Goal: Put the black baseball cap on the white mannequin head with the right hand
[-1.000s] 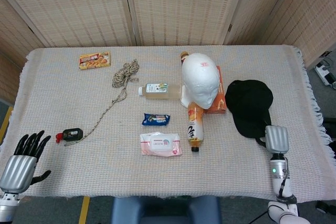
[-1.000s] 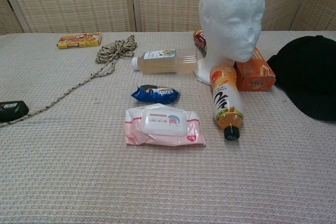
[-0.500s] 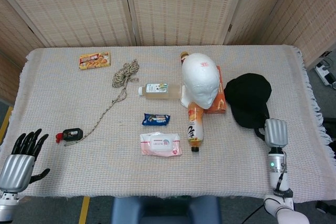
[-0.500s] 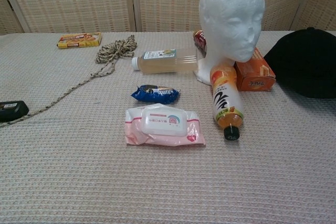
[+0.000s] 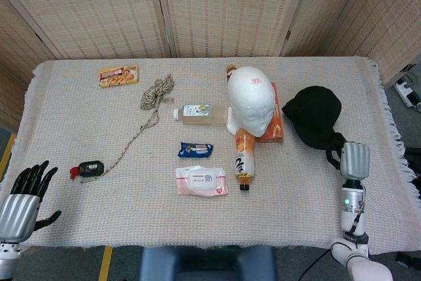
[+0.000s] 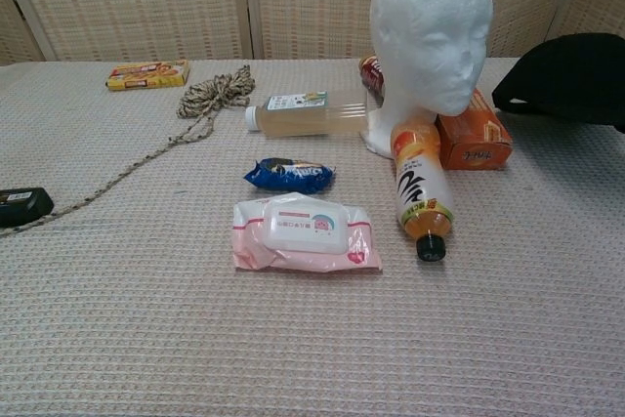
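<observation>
At the right edge of the woven cloth-covered table (image 5: 79,123), the black fabric baseball cap (image 5: 314,116) is seen lifted clear of the cloth in the chest view, just to the right of the white foam mannequin head (image 5: 250,100) and not on it. The silver right hand (image 5: 354,160) is shown from the back only, right behind the cap's rear edge; the cap looks to be gripped by it, though the fingers are hidden, so that's a probably. The mannequin head is stood upright near the middle of the table, facing the robot.

Over at the near left corner, the silver-and-black left hand (image 5: 23,199) is held off the table edge with its dark fingers spread and nothing in them.

An orange carton (image 6: 473,140) is tucked between the mannequin head and the cap. An orange drink bottle (image 6: 420,187) is laid on its side in front of the head, cap end toward the robot, and a clear bottle of pale liquid (image 6: 306,111) is laid across to the head's left. A pink pack of wet wipes (image 6: 305,233) and a small blue snack packet (image 6: 289,175) are set near the centre. A coil of tan rope (image 5: 155,93) is trailed toward a small black device (image 5: 90,168).
</observation>
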